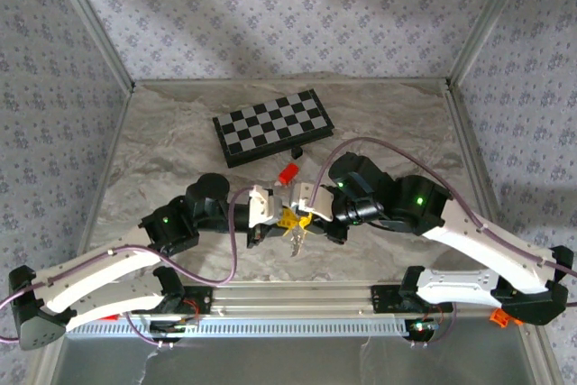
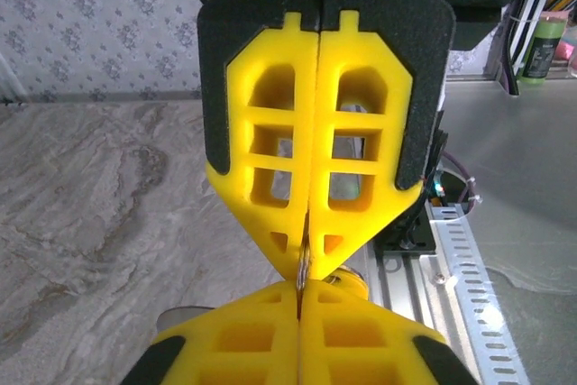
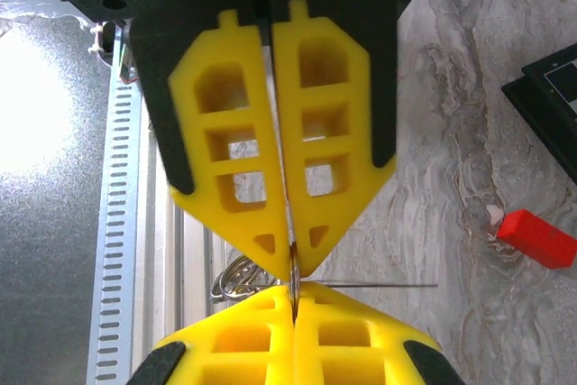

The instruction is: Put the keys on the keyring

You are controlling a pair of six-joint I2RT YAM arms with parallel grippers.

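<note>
Just nearer than the chessboard (image 1: 273, 126), above the tabletop (image 1: 162, 160), the left gripper (image 1: 287, 220) and right gripper (image 1: 307, 219) meet tip to tip. Both are clamped shut on thin silvery metal, apparently the keyring (image 3: 232, 282). The keys (image 1: 296, 241) dangle beneath. Judged mid-threading; can't tell if any key is threaded.
</note>
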